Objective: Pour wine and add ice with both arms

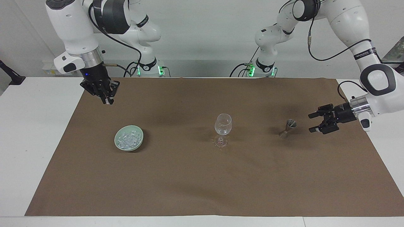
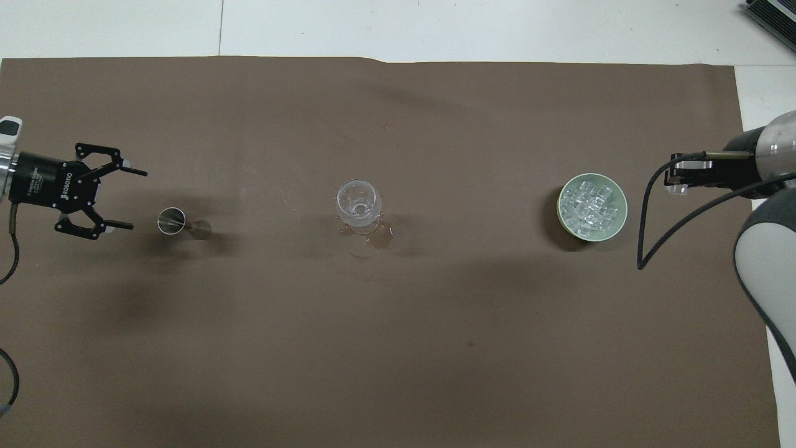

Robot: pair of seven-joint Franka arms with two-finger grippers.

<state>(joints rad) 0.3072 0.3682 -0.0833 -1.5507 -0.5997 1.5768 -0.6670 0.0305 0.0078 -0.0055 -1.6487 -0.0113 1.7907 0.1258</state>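
Up near the robots, the right gripper [image 1: 106,98] [image 2: 676,180] hangs over the brown mat [image 1: 195,189] [image 2: 398,348] toward the right arm's end of the table; whether its fingers are spread or pressed together I cannot tell. Farther out, the left gripper [image 1: 312,122] [image 2: 127,199] hovers with jaws spread wide and empty, beside the jigger [image 1: 288,127] [image 2: 180,223] but apart from it. That jigger stands upright on the mat. At mid-table stands the glass [image 1: 222,129] [image 2: 359,206], also upright. Toward the right arm's end, the ice [image 1: 127,138] [image 2: 589,205] fills a green bowl [image 1: 118,143] [image 2: 563,218].
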